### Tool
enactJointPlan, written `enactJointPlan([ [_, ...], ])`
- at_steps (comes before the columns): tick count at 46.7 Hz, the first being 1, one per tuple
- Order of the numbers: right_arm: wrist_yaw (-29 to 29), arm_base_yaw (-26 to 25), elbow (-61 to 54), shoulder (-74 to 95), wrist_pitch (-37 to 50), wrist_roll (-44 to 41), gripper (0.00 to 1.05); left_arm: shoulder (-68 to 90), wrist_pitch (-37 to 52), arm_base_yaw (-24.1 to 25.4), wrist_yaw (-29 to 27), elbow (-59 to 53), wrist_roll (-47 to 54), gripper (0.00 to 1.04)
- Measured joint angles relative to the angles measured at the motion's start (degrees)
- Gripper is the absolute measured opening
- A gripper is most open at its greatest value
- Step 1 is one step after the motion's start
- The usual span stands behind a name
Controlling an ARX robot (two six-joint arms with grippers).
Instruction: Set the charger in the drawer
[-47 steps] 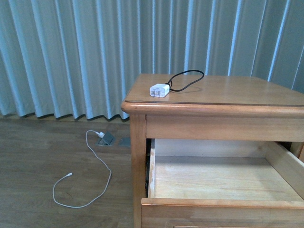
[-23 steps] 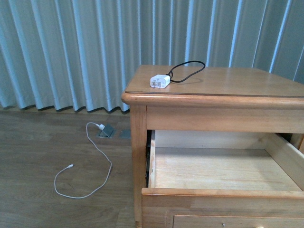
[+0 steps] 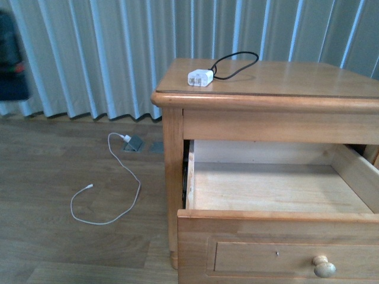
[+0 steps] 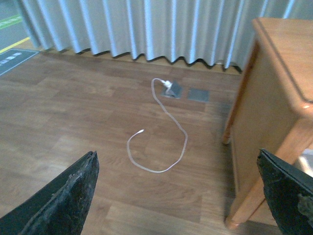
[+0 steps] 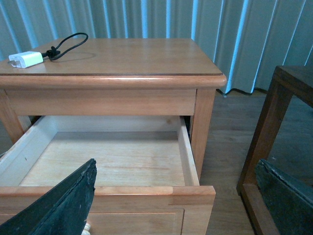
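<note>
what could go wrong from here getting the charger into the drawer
The charger sits near the left front edge of the nightstand; a clumsy grasp could knock it to the floor.
Its black looped cable trails behind and might hang over the drawer rim rather than land inside.
The white cable on the floor has a white plug too and might be mistaken for the target.

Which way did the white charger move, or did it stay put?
No. The charger sits at the same spot on the nightstand top, near its left edge; only the camera's view shifted.
</note>
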Motion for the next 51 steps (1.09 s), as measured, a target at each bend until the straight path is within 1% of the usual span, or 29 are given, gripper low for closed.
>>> enactJointPlan([
  [4, 0.0, 0.0, 0.0, 0.0, 0.0, 0.0, 0.96, 9.9, 0.4, -2.0, 2.8, 9.7, 0.8, 0.99],
  [6, 0.0, 0.0, 0.0, 0.0, 0.0, 0.0, 0.96, 16.2, 0.3, -3.1, 5.4, 16.4, 0.8, 0.99],
  [11, 0.0, 0.0, 0.0, 0.0, 0.0, 0.0, 0.96, 30.7, 0.5, -5.3, 9.1, 31.9, 1.9, 0.99],
  [14, 0.0, 0.0, 0.0, 0.0, 0.0, 0.0, 0.96, 38.4, -1.2, -6.1, 10.1, 40.8, 2.1, 0.99],
  [19, 0.0, 0.0, 0.0, 0.0, 0.0, 0.0, 0.96, 47.2, -4.4, -6.8, 11.0, 51.3, 2.2, 0.99],
  [28, 0.0, 0.0, 0.0, 0.0, 0.0, 0.0, 0.96, 59.9, -8.9, -7.4, 12.3, 66.6, 2.2, 0.99],
  [38, 0.0, 0.0, 0.0, 0.0, 0.0, 0.0, 0.96, 65.0, -14.8, -8.1, 12.0, 75.1, 2.7, 0.98],
  [42, 0.0, 0.0, 0.0, 0.0, 0.0, 0.0, 0.96, 65.4, -17.1, -8.4, 11.8, 76.5, 4.0, 0.84],
  [43, 0.0, 0.0, 0.0, 0.0, 0.0, 0.0, 0.96, 65.4, -17.4, -8.4, 11.8, 76.6, 4.2, 0.82],
  [51, 0.0, 0.0, 0.0, 0.0, 0.0, 0.0, 0.96, 65.4, -20.0, -8.8, 12.1, 77.3, 6.3, 0.57],
])
